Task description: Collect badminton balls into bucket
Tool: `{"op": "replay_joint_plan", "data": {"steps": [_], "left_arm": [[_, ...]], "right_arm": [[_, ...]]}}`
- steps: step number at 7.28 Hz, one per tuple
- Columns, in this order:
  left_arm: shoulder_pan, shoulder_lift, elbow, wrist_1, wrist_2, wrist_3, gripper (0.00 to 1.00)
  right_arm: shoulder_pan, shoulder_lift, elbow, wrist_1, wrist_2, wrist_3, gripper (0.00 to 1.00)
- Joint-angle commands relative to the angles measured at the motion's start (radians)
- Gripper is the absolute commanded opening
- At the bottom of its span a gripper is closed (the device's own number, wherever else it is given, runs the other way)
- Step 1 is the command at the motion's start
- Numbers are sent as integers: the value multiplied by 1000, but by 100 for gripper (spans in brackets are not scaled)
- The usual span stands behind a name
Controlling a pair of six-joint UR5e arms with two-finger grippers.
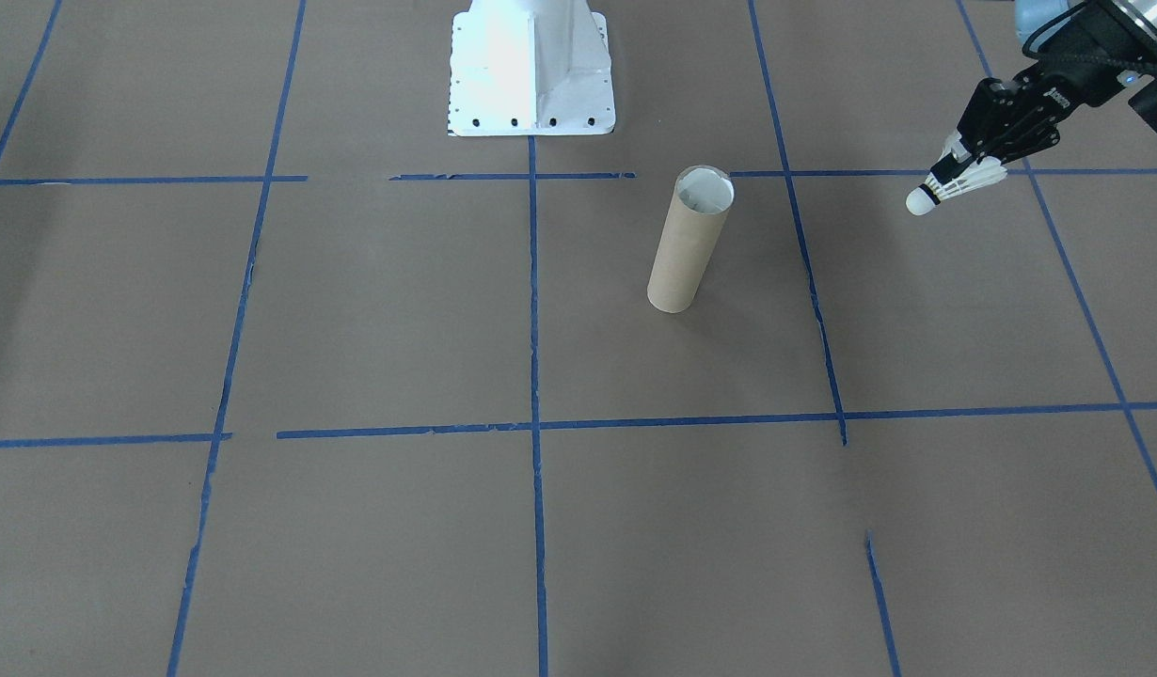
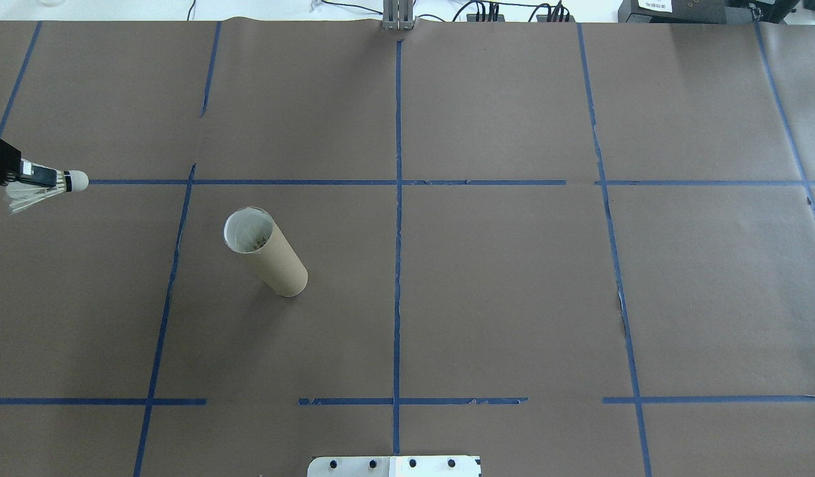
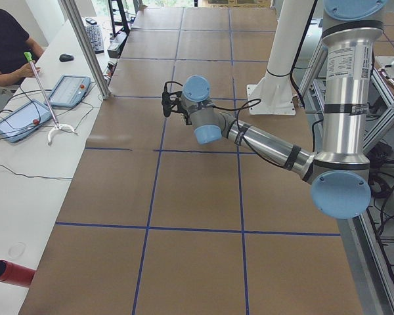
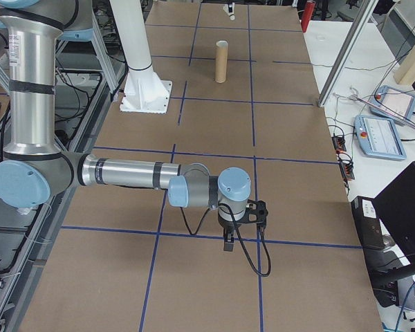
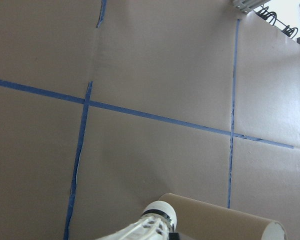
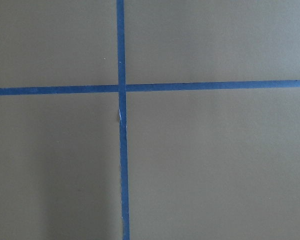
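Here, one shuttlecock, one tube, two arms.
The left gripper (image 1: 975, 155) was clamped on the feather skirt of the single white shuttlecock (image 1: 945, 186), held off the table (image 1: 353, 310) with its cork tip toward the tube. One brown cardboard tube (image 2: 267, 253) stood upright, mouth open, well apart at the shuttlecock's four o'clock in the overhead view. The right gripper (image 4: 229, 238) hung over a tape crossing; whether it was parted or closed I could not tell.

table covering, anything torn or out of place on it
Mostly tidy. The blue tape grid has gaps and ragged, peeling stretches, for instance near. The cardboard tube stands upright, and the shuttlecock is held in the left claw, off the table.
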Motion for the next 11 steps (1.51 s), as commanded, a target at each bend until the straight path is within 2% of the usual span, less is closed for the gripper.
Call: {"op": "replay_joint_plan", "data": {"steps": [1, 3, 4, 5, 7, 8, 9, 10, 11], "left_arm": [[-5, 3, -42, 32, 15, 160, 0], [-5, -1, -46, 67, 103, 339, 0], [-3, -18, -48, 128, 146, 432, 0], [-3, -76, -60, 243, 155, 488, 0], [0, -271, -112, 606, 159, 542, 0], [6, -375, -155, 816, 208, 557, 0], [50, -482, -193, 1033, 269, 557, 0], [102, -603, -204, 1254, 329, 557, 0], [179, -697, -203, 1408, 392, 556, 0]], "right_arm": [[0, 0, -2, 0, 0, 0, 100], [0, 0, 0, 0, 0, 0, 100], [0, 0, 0, 0, 0, 0, 100], [0, 0, 0, 0, 0, 0, 100], [0, 0, 0, 0, 0, 0, 100], [0, 0, 0, 0, 0, 0, 100], [0, 0, 0, 0, 0, 0, 100], [0, 0, 0, 0, 0, 0, 100], [0, 0, 0, 0, 0, 0, 100]]}}
